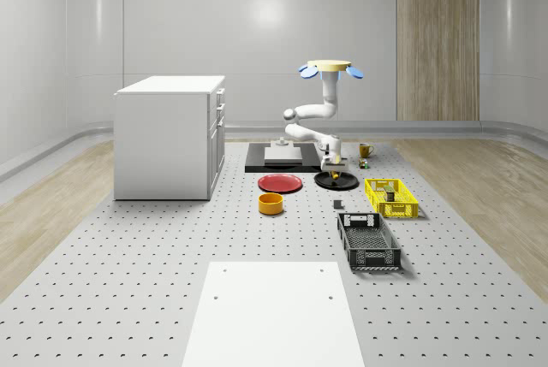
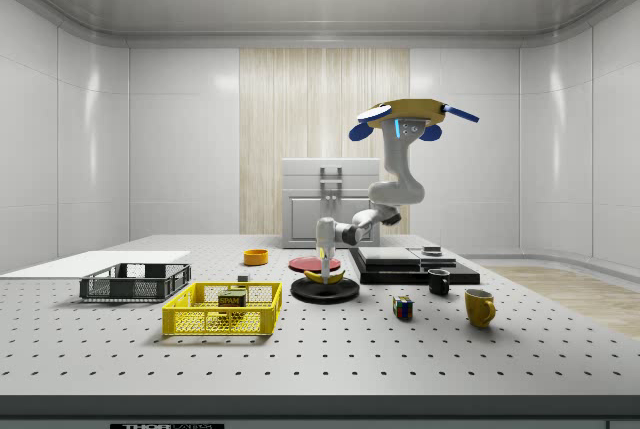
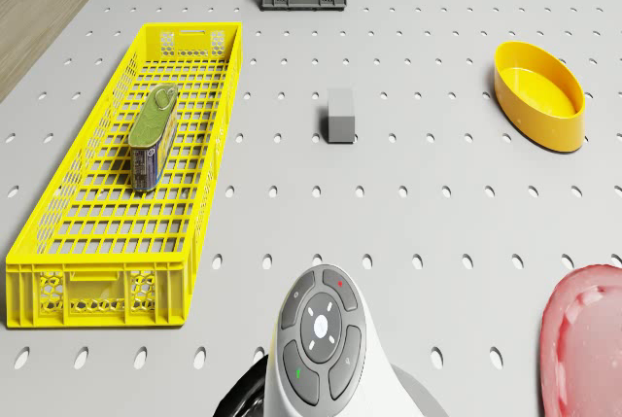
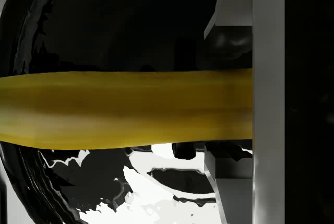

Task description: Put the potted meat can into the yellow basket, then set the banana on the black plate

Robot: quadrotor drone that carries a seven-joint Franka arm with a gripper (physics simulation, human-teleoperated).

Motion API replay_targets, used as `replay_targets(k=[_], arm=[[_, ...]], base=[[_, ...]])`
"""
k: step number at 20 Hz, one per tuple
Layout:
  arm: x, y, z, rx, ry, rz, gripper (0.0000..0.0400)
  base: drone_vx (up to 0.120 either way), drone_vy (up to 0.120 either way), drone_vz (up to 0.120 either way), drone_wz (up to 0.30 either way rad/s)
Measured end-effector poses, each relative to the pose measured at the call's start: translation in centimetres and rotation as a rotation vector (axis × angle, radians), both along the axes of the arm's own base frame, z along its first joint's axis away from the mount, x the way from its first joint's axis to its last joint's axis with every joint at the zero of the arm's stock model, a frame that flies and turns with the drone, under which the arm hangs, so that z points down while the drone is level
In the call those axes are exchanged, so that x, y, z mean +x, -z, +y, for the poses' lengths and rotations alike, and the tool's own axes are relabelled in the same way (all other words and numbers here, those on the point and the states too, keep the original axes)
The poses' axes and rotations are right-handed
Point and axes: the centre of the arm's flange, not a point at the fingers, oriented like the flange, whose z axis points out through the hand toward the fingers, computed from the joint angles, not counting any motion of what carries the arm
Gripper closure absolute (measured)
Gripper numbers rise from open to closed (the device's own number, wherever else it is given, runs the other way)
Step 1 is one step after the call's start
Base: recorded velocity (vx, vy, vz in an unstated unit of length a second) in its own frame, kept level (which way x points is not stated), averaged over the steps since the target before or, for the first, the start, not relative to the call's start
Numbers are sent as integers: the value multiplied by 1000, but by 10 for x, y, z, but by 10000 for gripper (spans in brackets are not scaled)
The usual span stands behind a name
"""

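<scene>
The potted meat can (image 3: 154,135) stands upright inside the yellow basket (image 3: 73,286), also seen as can (image 2: 232,299) in basket (image 2: 222,321). I hover above the black plate (image 2: 325,292), and my arm bends down to it. My gripper (image 2: 325,261) is open around the banana (image 2: 325,275), which rests on the plate. In the wrist view the banana (image 4: 125,109) runs across the glossy black plate (image 4: 104,20), with a finger (image 4: 269,98) on each side of it. From the whole-scene view, the gripper (image 1: 331,164) stands over the plate (image 1: 347,184).
A red plate (image 1: 280,183) and an orange bowl (image 1: 271,204) lie toward the whole-scene view's left of the black plate. A dark crate (image 1: 368,241) sits nearer, and a small grey block (image 3: 340,114) lies between. A mug (image 2: 479,306), a cube (image 2: 402,308) and a white cabinet (image 1: 171,136) stand around.
</scene>
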Motion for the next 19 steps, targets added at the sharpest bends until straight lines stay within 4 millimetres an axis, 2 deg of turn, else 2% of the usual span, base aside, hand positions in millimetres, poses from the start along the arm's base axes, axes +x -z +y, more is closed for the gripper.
replay_targets(k=[3,6,12,19], arm=[[0,4,0,3,5,-1,58],[0,14,0,4,8,-2,27],[0,33,0,6,11,-2,6],[0,40,0,6,12,-2,1]], base=[[0,0,0,0],[0,0,0,0],[0,0,0,0],[0,0,0,0]])
